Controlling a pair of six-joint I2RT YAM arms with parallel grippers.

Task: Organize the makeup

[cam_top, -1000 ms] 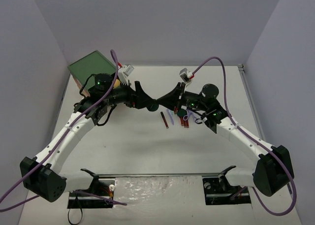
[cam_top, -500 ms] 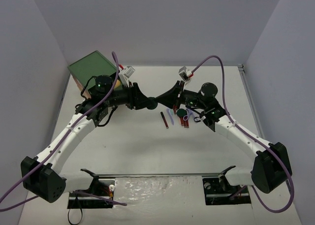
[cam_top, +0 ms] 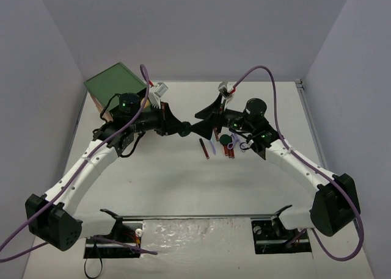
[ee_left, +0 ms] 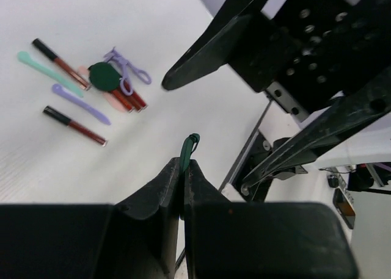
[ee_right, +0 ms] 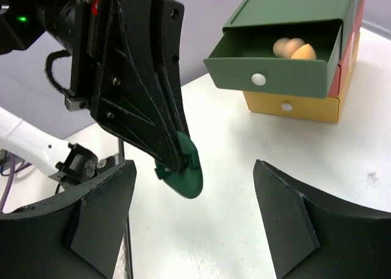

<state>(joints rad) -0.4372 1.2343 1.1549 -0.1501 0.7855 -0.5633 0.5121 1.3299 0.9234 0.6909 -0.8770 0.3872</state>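
My left gripper point(cam_top: 178, 129) point(ee_left: 183, 163) is shut on a thin dark green round piece point(cam_top: 184, 131) point(ee_left: 189, 149) and holds it above the table. In the right wrist view this piece point(ee_right: 187, 174) hangs from the left gripper's fingers point(ee_right: 146, 90), between my right gripper's spread jaws. My right gripper point(cam_top: 200, 123) point(ee_right: 195, 199) is open and empty, facing the left one. The other makeup lies on the table: another dark green round piece point(ee_left: 104, 76) point(cam_top: 226, 138), dark-red sticks point(ee_left: 74, 125) point(cam_top: 204, 149), a teal tool point(ee_left: 43, 70) and purple tools point(ee_left: 80, 104).
A three-drawer box point(cam_top: 116, 83) stands at the back left. Its green top drawer point(ee_right: 275, 74) is pulled open with tan egg-shaped sponges point(ee_right: 294, 49) inside, and a yellow drawer point(ee_right: 293, 105) below it is shut. The table's near edge has a metal rail point(ee_left: 244, 154).
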